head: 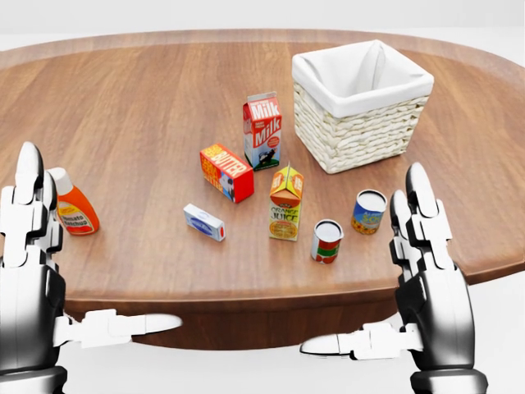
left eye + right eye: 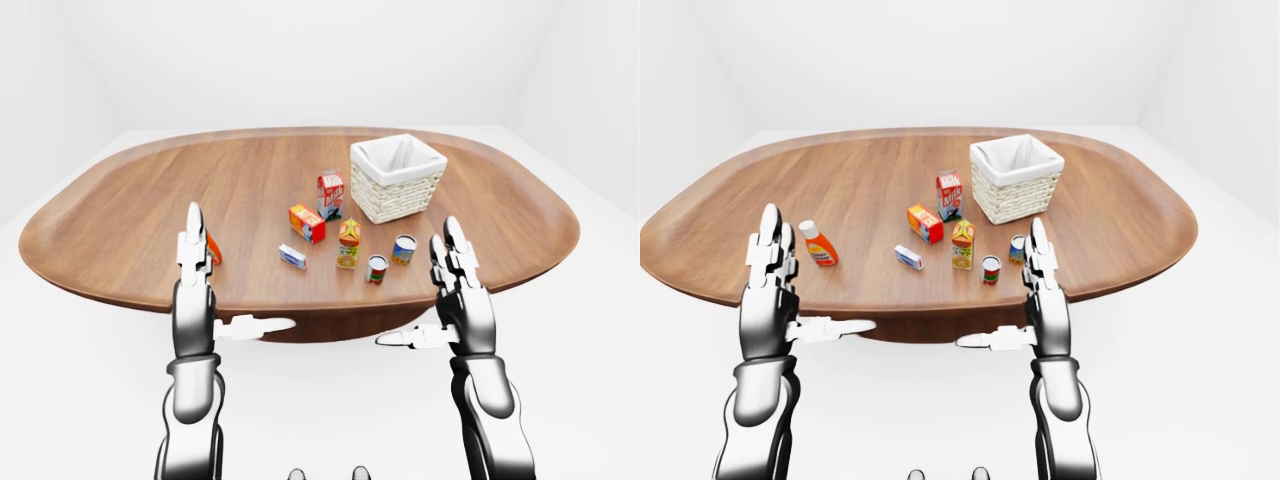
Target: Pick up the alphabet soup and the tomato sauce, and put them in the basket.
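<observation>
Left hand (image 1: 33,271), silver five-fingered, at lower left of the head view: fingers straight up, thumb stretched sideways, spread wide, gripping nothing. Right hand (image 1: 431,279), same build, at lower right: likewise spread wide and empty, thumb pointing left. Both held near the edge of the oval brown wooden table (image 1: 131,98), touching no object.

In the left-eye view, orange squeeze bottle (image 2: 818,245) almost wholly hidden behind the left fingers; in the right-eye view, plain to see just right of that hand, white cap on top. In the head view, wrists cut off by the bottom edge; whole forearms shown only in the eye views.

Small can with blue and yellow label (image 1: 368,212), upright, lower centre-right of the head view, just left of the right fingertips. Small can with red and green label (image 1: 326,240), upright, just left and below it. Label text on both too small to read, so soup and sauce not told apart with certainty.

White-lined woven wicker basket (image 1: 361,123) at upper right, well apart from both cans.
</observation>
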Motion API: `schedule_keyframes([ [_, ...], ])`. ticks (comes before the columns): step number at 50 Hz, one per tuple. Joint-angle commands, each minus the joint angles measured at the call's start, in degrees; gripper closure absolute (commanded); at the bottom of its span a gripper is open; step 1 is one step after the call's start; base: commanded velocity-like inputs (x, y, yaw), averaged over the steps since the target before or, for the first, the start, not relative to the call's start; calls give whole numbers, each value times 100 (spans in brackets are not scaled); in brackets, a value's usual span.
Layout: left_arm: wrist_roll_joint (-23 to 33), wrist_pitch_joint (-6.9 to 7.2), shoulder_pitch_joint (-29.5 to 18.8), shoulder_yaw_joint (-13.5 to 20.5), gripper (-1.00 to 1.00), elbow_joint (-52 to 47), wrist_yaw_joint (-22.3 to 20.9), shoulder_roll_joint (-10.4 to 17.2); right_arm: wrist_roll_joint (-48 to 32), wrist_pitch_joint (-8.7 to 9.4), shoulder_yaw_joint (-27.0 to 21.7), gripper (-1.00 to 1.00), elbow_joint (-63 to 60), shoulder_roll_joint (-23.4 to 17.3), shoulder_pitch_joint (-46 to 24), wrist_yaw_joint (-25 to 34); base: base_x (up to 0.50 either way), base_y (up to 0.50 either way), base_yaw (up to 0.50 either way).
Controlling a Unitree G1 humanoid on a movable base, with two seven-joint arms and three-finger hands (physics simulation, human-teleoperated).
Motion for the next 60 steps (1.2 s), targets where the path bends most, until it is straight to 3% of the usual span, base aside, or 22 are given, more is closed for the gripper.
schedule_keyframes([
  [1, 70, 0, 9, 4, -100, -55, 32, -8, -36, 0, -23, -100, -10, -3, -5, -6, 29, 0, 0],
  [60, 17, 0, -4, -20, -100, 4, -34, -2, -49, 0, -7, -100, 26, -8, -13, 33, 30, 0, 0],
])
